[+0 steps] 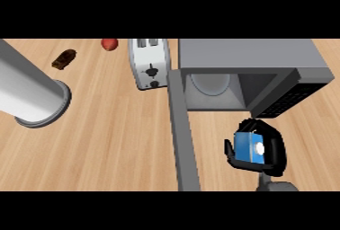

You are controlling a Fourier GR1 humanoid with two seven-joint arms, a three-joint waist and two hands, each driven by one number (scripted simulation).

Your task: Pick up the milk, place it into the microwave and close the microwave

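A blue milk carton (250,148) with a white spot on its side is held in my right hand (271,152), whose black fingers curl round it. The hand hovers just in front of the grey microwave (249,56), below its dark control panel. The microwave's cavity (219,90) stands open, with a round turntable plate (211,84) inside. Its door (184,134) is swung out towards me, seen edge-on as a long grey bar left of the carton. My left hand does not show.
A silver toaster (149,63) stands left of the microwave. A large grey cylinder (30,92) lies at the far left. A brown object (64,59) and a red one (109,44) sit near the counter's back.
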